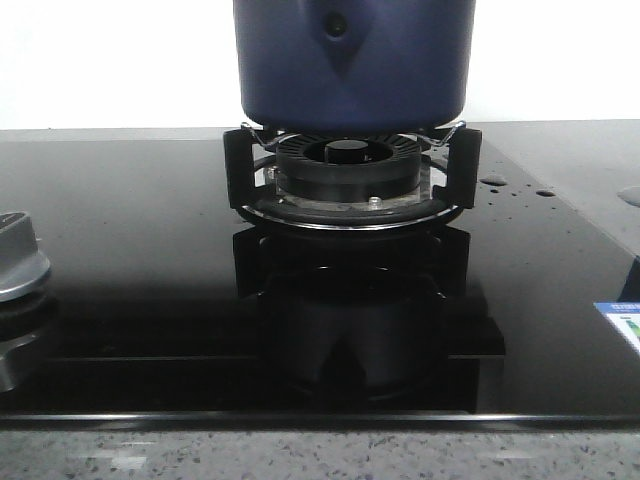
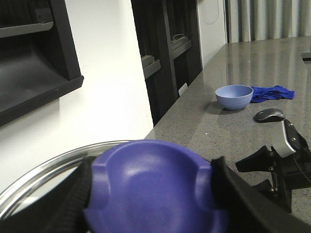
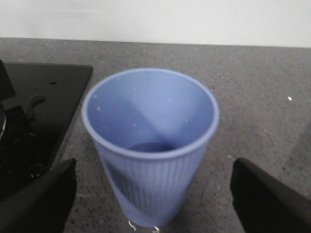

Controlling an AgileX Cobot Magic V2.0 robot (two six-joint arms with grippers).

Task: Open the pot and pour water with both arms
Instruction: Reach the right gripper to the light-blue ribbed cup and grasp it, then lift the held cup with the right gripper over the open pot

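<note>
The dark navy pot (image 1: 355,60) stands on the black burner ring (image 1: 350,165) at the middle of the stove; its top is cut off in the front view. In the left wrist view my left gripper (image 2: 153,194) is shut on the blue knob (image 2: 155,179) of the lid, one finger against each side. The lid's steel rim (image 2: 48,165) curves behind the knob. My right gripper (image 3: 153,206) is open, its fingers (image 3: 39,199) wide apart on either side of a light blue ribbed cup (image 3: 150,145) standing upright on the grey counter. Neither gripper shows in the front view.
The glossy black stove top (image 1: 130,300) has a silver control knob (image 1: 15,255) at its left and water drops (image 1: 495,182) at the back right. Farther along the counter lie a blue bowl (image 2: 234,96), a blue cloth (image 2: 273,92) and a mouse (image 2: 268,114). Black shelves (image 2: 165,43) line the wall.
</note>
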